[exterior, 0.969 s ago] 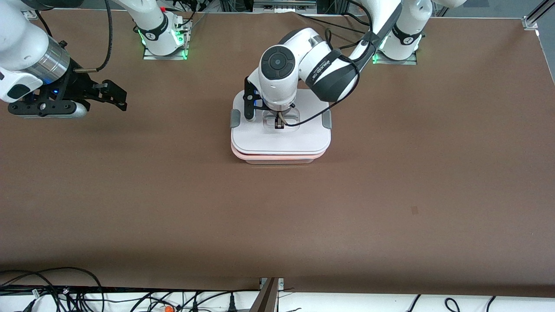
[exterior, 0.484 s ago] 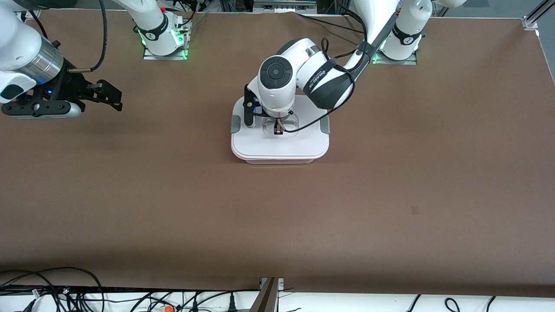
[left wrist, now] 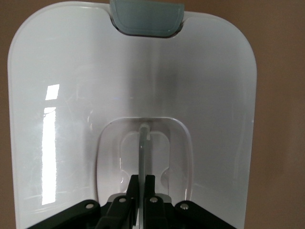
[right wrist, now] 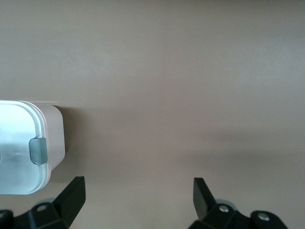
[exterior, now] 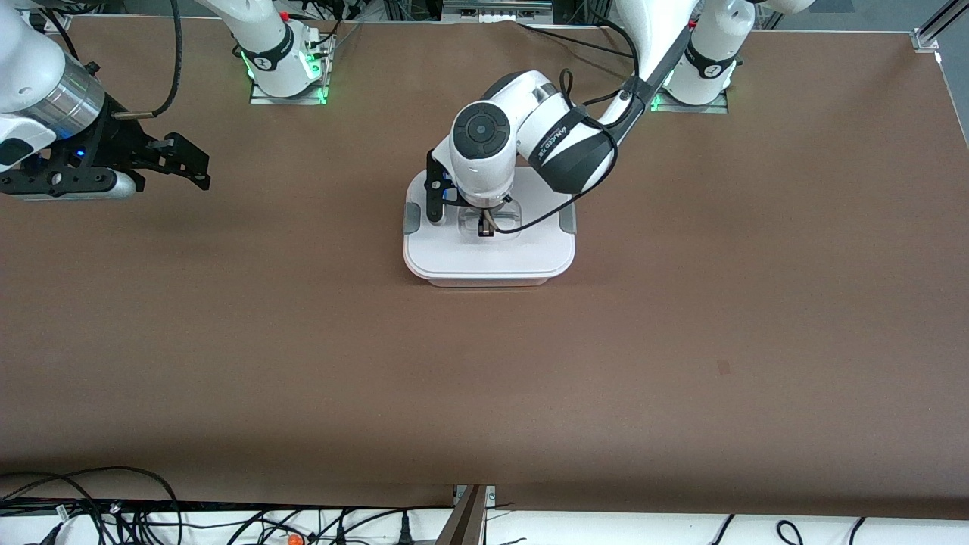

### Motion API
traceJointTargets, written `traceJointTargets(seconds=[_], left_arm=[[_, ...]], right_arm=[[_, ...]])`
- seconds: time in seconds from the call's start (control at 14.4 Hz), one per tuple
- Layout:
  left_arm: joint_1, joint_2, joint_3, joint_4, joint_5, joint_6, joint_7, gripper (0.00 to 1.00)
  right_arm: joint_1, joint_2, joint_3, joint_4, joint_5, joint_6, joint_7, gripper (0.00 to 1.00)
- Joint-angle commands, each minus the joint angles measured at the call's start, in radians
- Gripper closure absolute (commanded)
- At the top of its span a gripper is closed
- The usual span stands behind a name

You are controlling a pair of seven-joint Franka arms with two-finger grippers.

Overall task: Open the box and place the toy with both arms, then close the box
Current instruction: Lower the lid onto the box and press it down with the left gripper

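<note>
The box (exterior: 488, 253) stands mid-table with its flat white lid seated on the pale tub; grey clips (exterior: 409, 217) sit at both ends. My left gripper (exterior: 485, 225) reaches down into the lid's recessed centre. In the left wrist view the left gripper (left wrist: 142, 180) is shut on the thin upright handle (left wrist: 143, 148) of the lid (left wrist: 71, 95). My right gripper (exterior: 198, 168) hangs open and empty over bare table toward the right arm's end. The right wrist view shows the right gripper (right wrist: 139, 191) wide open, with one end of the box (right wrist: 24, 152) beside it. The toy is hidden.
Both arm bases (exterior: 284, 64) stand along the table edge farthest from the front camera. Cables (exterior: 113, 507) lie past the nearest table edge. A small dark mark (exterior: 724, 367) is on the brown table surface toward the left arm's end.
The lid, held slightly raised and offset with a pink rim showing under it, has come down flush onto the tub. The right gripper has drifted farther from the box.
</note>
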Motion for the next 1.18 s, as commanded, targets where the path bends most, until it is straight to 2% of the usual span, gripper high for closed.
traceJointTargets(seconds=[0.0,1.11], left_arm=[[-0.011,0.029,0.008,0.022,0.012,0.015,-0.02,1.0],[-0.011,0.046,0.013,0.038,0.01,0.034,-0.046,1.0]], right_arm=[[-0.01,-0.024,0.006,-0.021,0.011,-0.007,-0.011,0.0],[-0.01,-0.023,-0.002,-0.021,0.011,-0.007,-0.013,0.0]])
